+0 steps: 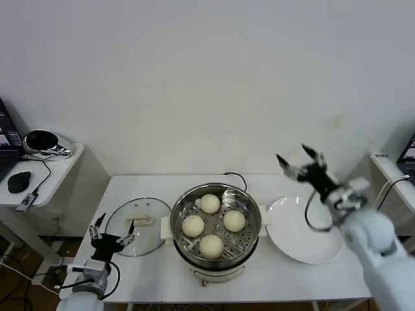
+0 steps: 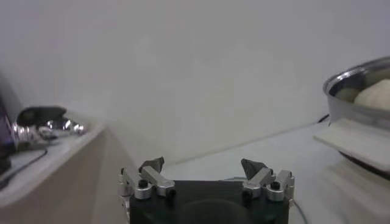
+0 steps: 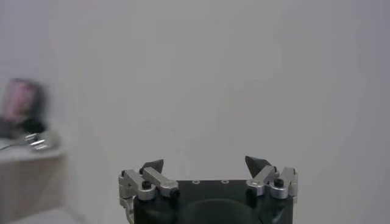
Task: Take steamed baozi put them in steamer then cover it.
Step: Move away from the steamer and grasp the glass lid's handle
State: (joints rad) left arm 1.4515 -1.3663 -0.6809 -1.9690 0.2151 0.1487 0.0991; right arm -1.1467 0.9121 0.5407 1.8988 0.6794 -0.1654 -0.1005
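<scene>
White table, steamer, plate, plain white wall

Plain white wall behind white table. Low side table at left: silver-black helmet-like object, black mouse, cable.

The head view looks forward and steeply down from above onto a white table set against a bare wall, taking in the whole tabletop and both arms. The left wrist view sits low, just behind the left gripper, facing level across the table toward the wall; the steamer rises close at one edge, and this pot, wall and side desk also appear in the head view. The right wrist view looks past the right gripper at the blank wall, held well above the table.
</scene>
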